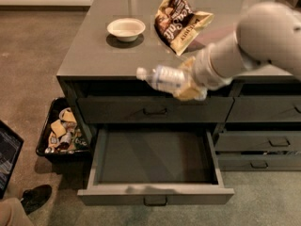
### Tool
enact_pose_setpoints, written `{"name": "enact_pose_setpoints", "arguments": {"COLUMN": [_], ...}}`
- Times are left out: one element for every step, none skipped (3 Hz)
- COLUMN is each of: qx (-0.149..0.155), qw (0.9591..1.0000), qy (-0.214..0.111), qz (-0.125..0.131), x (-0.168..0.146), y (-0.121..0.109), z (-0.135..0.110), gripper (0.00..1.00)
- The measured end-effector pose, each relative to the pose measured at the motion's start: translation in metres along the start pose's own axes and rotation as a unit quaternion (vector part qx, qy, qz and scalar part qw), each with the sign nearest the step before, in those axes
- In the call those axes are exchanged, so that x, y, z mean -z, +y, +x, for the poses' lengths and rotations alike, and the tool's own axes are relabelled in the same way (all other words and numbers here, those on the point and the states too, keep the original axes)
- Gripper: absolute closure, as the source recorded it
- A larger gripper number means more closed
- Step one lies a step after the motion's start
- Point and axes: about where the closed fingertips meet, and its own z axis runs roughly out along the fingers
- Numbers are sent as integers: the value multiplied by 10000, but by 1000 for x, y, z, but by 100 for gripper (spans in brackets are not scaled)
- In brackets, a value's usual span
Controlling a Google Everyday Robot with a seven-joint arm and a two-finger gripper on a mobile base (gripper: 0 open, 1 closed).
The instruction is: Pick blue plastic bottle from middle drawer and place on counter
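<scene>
Nearest the camera, below and left of the middle drawer (pixel 155 191): dark shoe (pixel 35 197) on the carpet.

Middle drawer pulled far out, with a small handle (pixel 155 201) on its lighter front edge and its dark floor on show from wall to wall.

Just left of the middle drawer: black bin (pixel 43 140) on the floor, filled with a jumble of small wrappers and packets (pixel 63 133), single items too small to name.

Right of the middle drawer: closed lower drawers (pixel 277 142).

Directly above the middle drawer: closed upper drawer (pixel 150 109) with a similar handle.

Higher again, over the right half of the middle drawer: tan gripper (pixel 186 81) at the end of a thick pale arm (pixel 263 36) entering from the right, clamped on the blue plastic bottle (pixel 162 77). Bottle held clear of every surface, almost level, white cap to the left, at the height of the front edge of the counter (pixel 94 55). Whether over that edge or just ahead of it, impossible to tell.

Behind and above the middle drawer: glossy grey counter bearing a shallow white bowl (pixel 126 28) toward the left, pale inside on show, and a crinkled snack bag (pixel 181 20) further right, beyond the bottle.
</scene>
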Motion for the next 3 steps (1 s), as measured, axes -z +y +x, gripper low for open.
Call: {"name": "enact_pose_setpoints", "arguments": {"qx": [-18, -127, -260], "qw": [9997, 9991, 9987], "qy": [50, 2, -45], "qz": [241, 416, 432], "x": [1, -12, -37], "y": [-51, -95, -124], "z": [-32, -44, -43], "gripper": [100, 100, 100]}}
